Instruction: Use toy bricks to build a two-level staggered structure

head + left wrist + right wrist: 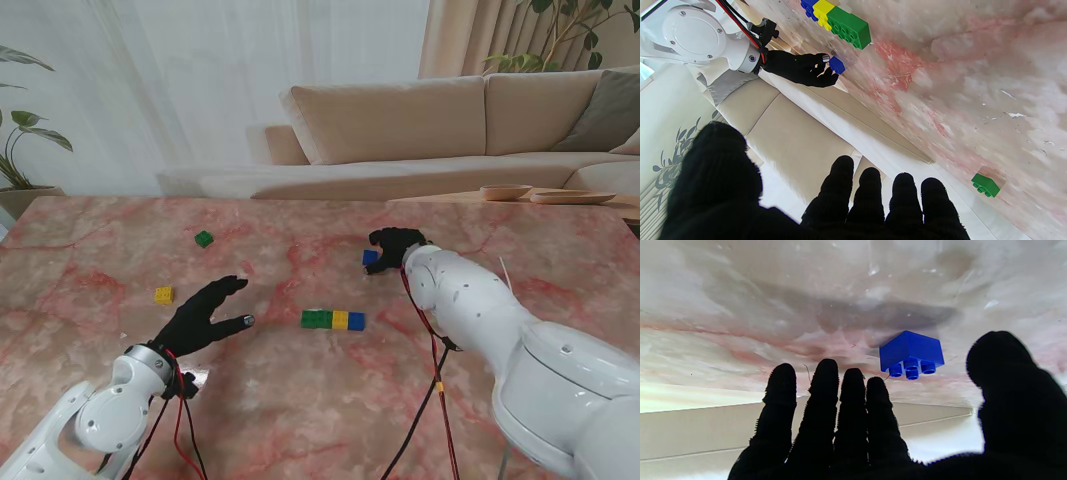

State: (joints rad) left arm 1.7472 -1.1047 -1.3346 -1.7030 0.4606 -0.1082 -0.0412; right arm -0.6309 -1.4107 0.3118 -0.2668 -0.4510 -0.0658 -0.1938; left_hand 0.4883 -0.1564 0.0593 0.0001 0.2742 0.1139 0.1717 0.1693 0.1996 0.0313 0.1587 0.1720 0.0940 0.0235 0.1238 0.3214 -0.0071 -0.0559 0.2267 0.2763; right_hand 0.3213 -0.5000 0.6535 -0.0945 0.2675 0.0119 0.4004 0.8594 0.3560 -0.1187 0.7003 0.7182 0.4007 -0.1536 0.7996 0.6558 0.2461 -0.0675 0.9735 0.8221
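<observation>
The black-gloved right hand [394, 245], fingers spread and holding nothing, hovers at a small blue toy brick [911, 355] lying on the pink marble table [300, 400]. The black-gloved left hand [205, 315] is open, between a small yellow brick [163, 295] and the green-yellow-blue brick row [333, 320]; a small green brick [204, 238] lies farther from me.

Six plastic toy bricks on the pink marble table [90, 330].

Three sit joined in a row: one long green studded brick [316, 319], one small yellow brick [340, 320] and one small blue brick [356, 321]. Three lie loose: one small green brick [204, 238], one small yellow square brick [163, 295] and one small blue square brick [911, 355]. Two green, two yellow, two blue altogether.
</observation>
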